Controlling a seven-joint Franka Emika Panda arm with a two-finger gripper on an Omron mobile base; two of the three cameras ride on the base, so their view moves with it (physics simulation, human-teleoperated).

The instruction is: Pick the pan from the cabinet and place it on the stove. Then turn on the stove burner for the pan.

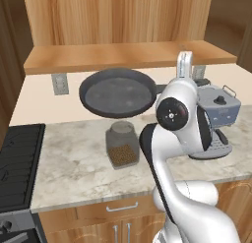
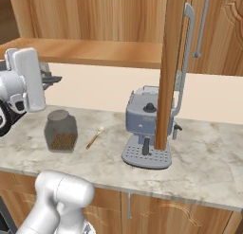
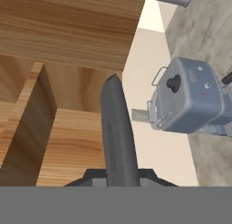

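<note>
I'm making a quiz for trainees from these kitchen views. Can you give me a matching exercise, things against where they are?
Things:
1. pan
2. jar
3. coffee machine
4. stove

Places:
A. at the counter's left end
B. in the air above the counter, held by its handle
C. on the counter, partly behind the open cabinet door
D. on the counter, just below the pan

Pairs: 1-B, 2-D, 3-C, 4-A

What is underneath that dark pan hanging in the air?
Below the pan lie the marble counter and a glass jar of brown grains. The pan hides the wall behind it.
</note>
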